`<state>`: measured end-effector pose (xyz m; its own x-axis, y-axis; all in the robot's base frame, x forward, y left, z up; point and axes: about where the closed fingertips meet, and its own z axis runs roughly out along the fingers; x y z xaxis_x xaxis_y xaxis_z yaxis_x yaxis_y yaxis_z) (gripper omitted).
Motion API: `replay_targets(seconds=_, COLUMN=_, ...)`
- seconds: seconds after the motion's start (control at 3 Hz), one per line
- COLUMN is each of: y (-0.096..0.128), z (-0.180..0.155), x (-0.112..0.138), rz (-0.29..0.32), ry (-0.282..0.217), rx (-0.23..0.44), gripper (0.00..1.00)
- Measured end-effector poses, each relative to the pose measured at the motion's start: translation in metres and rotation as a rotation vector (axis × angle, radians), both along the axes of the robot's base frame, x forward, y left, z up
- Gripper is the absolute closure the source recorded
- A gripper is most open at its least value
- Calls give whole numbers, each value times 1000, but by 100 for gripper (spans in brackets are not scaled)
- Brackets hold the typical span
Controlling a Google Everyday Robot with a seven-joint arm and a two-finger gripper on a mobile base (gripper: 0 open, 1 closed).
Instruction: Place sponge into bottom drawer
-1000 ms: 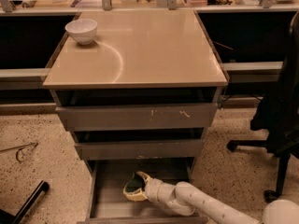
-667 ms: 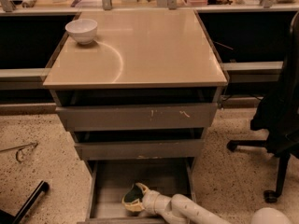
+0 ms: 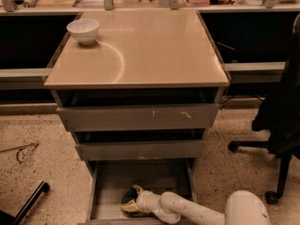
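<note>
The bottom drawer (image 3: 110, 182) is pulled out, a shallow grey tray under the two other drawers. My white arm reaches in from the lower right. My gripper (image 3: 130, 201) is low inside the drawer at its front middle. The sponge (image 3: 128, 203), dark green between my yellow fingers, sits at the gripper's tip, close to the drawer floor. I cannot see whether it rests on the floor.
A white bowl (image 3: 83, 30) stands on the cabinet top (image 3: 140, 50) at the back left. The scratched top drawer (image 3: 138, 117) and middle drawer (image 3: 139, 150) are slightly open. A black office chair (image 3: 281, 125) stands to the right. A dark bar (image 3: 28, 203) lies on the floor at the left.
My gripper with the sponge has moved down and toward the front of the bottom drawer, and the arm has dropped lower in view.
</note>
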<state>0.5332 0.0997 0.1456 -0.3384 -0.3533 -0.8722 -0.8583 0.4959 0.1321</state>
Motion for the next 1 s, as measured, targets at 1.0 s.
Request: replay_targets(seconds=1.0, y=10, z=-10, x=34, rz=12, ry=-13, rx=-125, gripper=100)
